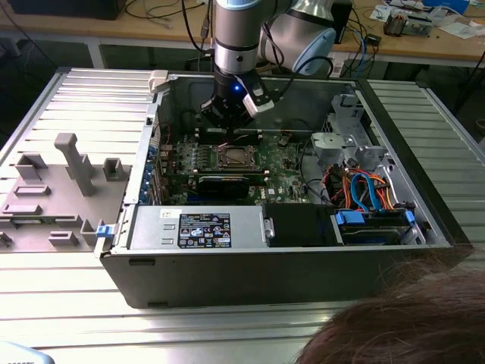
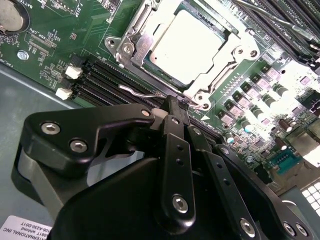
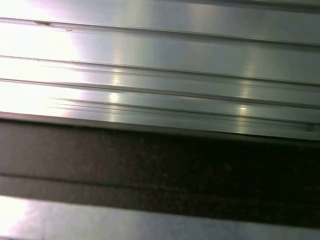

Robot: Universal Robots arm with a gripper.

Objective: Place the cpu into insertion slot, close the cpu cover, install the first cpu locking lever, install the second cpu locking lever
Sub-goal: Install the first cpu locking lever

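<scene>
A: What's the biggest thing in front of you?
B: You have an open computer case [image 1: 227,265] lying on a ribbed metal table [image 1: 424,106], with a grey plastic fixture [image 1: 64,178] off to the exterior view's left. Someone's hair [image 1: 409,326] shows at the near edge.

A: And inside the case?
B: You see the green board [image 1: 284,178], a silver box with a label [image 1: 204,229] in front of it, and blue and orange cables [image 1: 367,193] toward the exterior view's right.

A: Where is your arm?
B: Your arm [image 1: 236,45] comes straight down into the case, and your claw [image 2: 175,107] hangs just beside the socket [image 2: 240,52], at its edge.

A: Is the claw spread or pinched?
B: In the second wrist view its black fingers [image 2: 172,130] are pressed together, tips meeting close to a thin wire lever [image 2: 137,91]; you cannot tell whether they touch it.

A: Where is the chip?
B: The chip [image 2: 187,42] sits flat in the socket, its pale top showing through the cut-out of the metal cover [image 2: 137,45], which lies down over it
</scene>
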